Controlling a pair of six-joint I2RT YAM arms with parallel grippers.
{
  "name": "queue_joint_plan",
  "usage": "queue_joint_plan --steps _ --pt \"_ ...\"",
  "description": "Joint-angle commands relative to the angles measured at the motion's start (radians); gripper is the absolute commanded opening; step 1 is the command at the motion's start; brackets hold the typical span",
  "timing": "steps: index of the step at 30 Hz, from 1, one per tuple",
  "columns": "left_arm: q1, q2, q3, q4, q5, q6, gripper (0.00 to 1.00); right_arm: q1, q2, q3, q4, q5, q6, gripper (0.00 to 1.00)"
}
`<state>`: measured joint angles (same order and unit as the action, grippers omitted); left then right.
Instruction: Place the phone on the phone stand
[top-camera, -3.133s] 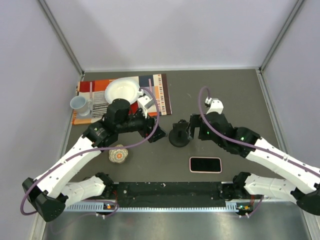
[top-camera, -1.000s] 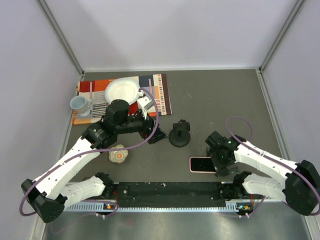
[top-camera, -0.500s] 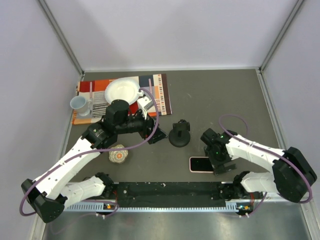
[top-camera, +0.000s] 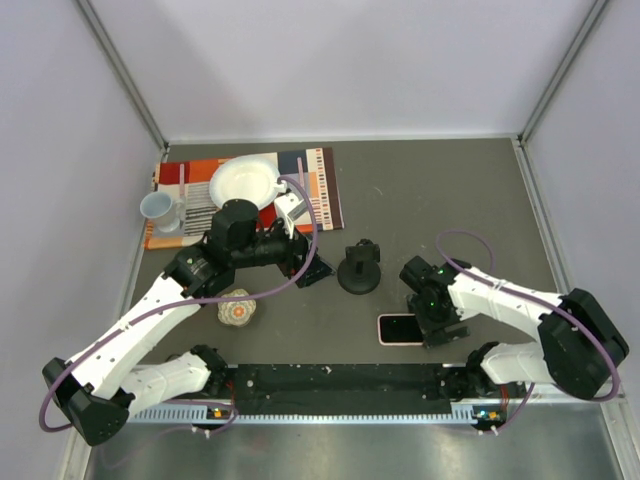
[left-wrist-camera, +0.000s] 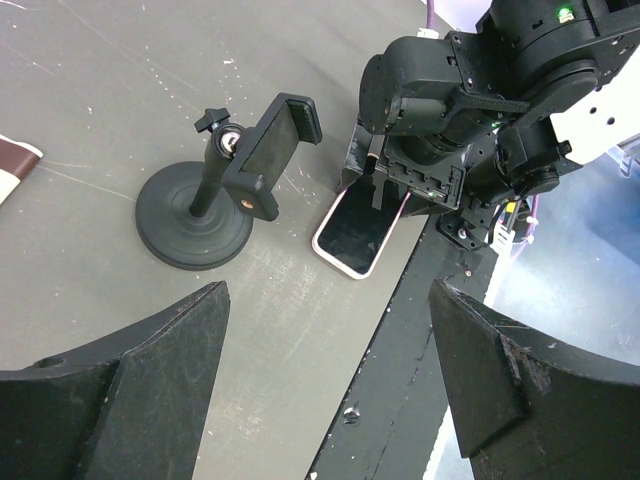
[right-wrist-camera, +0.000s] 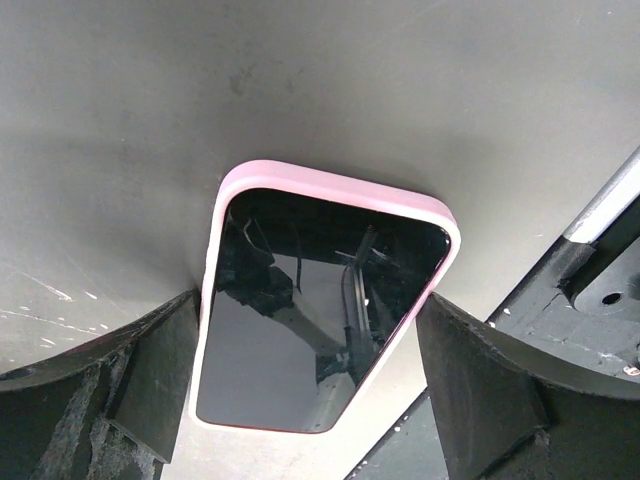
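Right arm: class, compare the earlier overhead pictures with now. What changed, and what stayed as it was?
The right claw swung from beside the phone stand toward the near edge. It now straddles the right end of the phone, open, gripping nothing. The phone, the phone stand and the left claw stayed put.

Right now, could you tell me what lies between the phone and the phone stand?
Nothing: only bare grey table separates the phone from the phone stand, clearest in the left wrist view.
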<state>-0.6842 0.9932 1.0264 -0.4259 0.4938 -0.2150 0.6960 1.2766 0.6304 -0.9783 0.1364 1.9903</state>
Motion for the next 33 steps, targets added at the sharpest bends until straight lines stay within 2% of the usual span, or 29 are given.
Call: queue_joint_plan --steps 1,4,5,9,13,14,15,19,20,23,28,33 --pt "-0.006 0.002 0.003 0.041 0.002 -0.001 0.86 -0.006 0.040 0.018 0.072 0.049 0.161 0.81" --pt "-0.005 0.001 0.001 0.041 -0.012 0.003 0.86 -0.006 0.056 0.049 0.072 0.174 0.056 0.59" --pt "-0.006 0.002 0.000 0.039 -0.017 0.003 0.86 -0.006 0.066 0.057 0.070 0.202 0.003 0.47" --pt "-0.006 0.010 0.000 0.041 -0.014 0.005 0.86 -0.013 0.095 0.094 0.072 0.290 -0.129 0.46" --pt "-0.006 0.015 0.001 0.039 -0.014 0.006 0.86 -0.015 0.164 0.208 0.072 0.412 -0.359 0.57" --pt "-0.005 0.013 0.001 0.038 -0.014 0.006 0.86 -0.016 0.182 0.230 0.069 0.422 -0.468 0.60" --pt "-0.006 0.012 0.001 0.038 -0.014 0.006 0.86 -0.021 0.197 0.247 0.067 0.427 -0.507 0.62" --pt "-0.006 0.010 0.001 0.039 -0.014 0.006 0.86 -0.044 0.248 0.270 0.053 0.375 -0.573 0.76" --pt "-0.006 0.007 0.001 0.039 -0.014 0.006 0.86 -0.046 0.253 0.269 0.053 0.368 -0.578 0.88" --pt "-0.006 0.002 0.001 0.038 -0.011 0.005 0.86 -0.044 0.262 0.275 0.053 0.328 -0.579 0.99" --pt "-0.006 -0.004 0.000 0.038 -0.014 0.005 0.86 -0.044 0.267 0.336 0.050 0.272 -0.599 0.99" --pt "-0.006 -0.004 0.001 0.039 -0.017 0.005 0.86 -0.047 0.254 0.330 0.041 0.163 -0.452 0.99"
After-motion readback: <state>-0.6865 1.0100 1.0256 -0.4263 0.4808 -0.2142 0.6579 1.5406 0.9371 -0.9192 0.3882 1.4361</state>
